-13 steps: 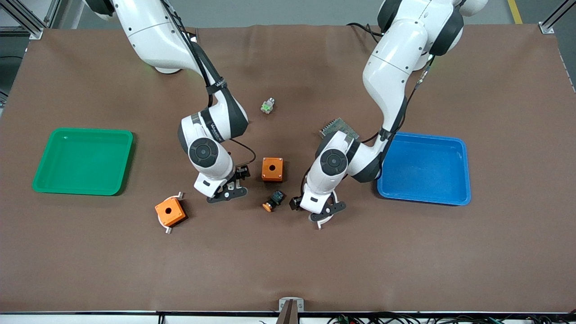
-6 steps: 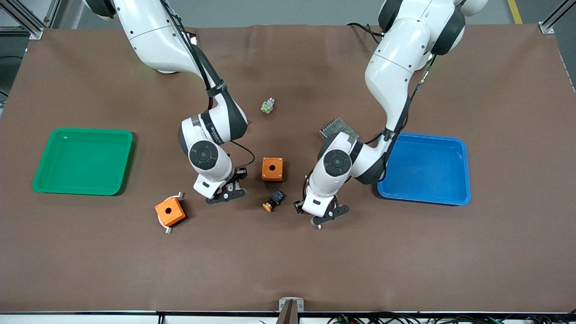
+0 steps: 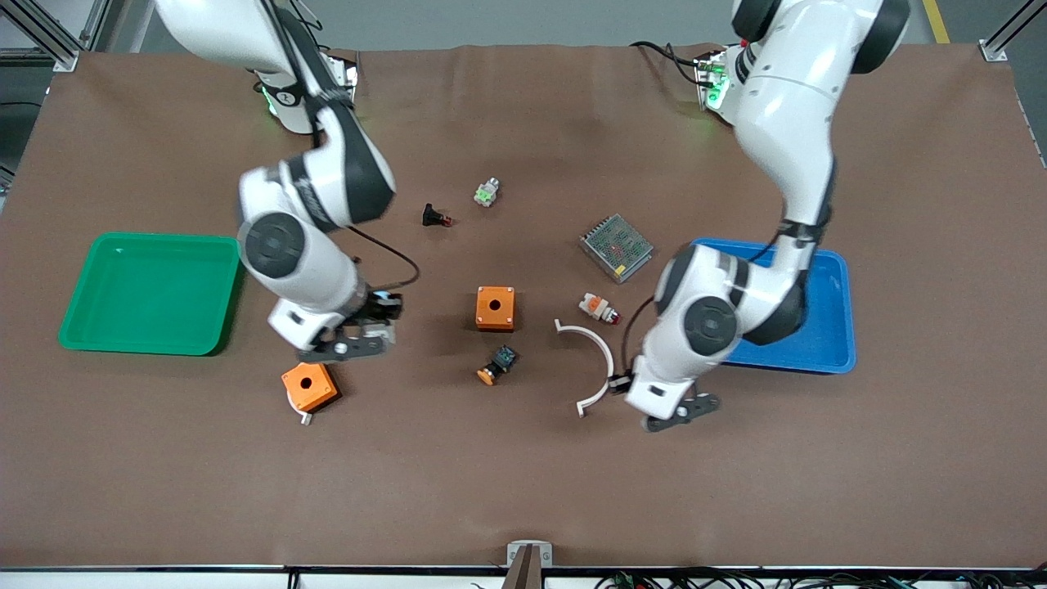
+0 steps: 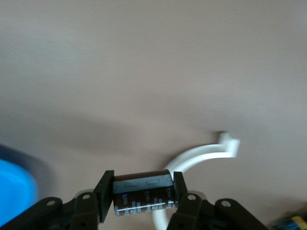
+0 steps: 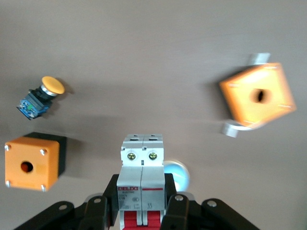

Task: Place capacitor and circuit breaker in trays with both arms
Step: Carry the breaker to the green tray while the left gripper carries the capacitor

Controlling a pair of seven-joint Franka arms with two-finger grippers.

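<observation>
My left gripper [image 3: 680, 411] is shut on the capacitor [image 4: 142, 190], a small dark block with pale marks, held crosswise between the fingers. It hangs over bare table beside the white curved part [image 3: 595, 360]. The capacitor is partly hidden in the front view. My right gripper [image 3: 352, 345] is shut on the circuit breaker [image 5: 141, 178], white-grey with red levers at the gripper end. It hangs over the table between the green tray [image 3: 151, 293] and the plain orange box [image 3: 495, 307].
The blue tray [image 3: 822, 348] lies beside the left arm. An orange box with white brackets [image 3: 309, 386] sits under the right gripper. A push button [image 3: 497, 364], a white-orange part [image 3: 599, 307], a meshed box [image 3: 617, 246], a black red-tipped part [image 3: 436, 218] and a green-clear part [image 3: 487, 193] lie mid-table.
Both arms rose from the table's middle with their parts. The right gripper moved toward the green tray, the left gripper toward the blue tray. The curved part and small parts are now uncovered.
</observation>
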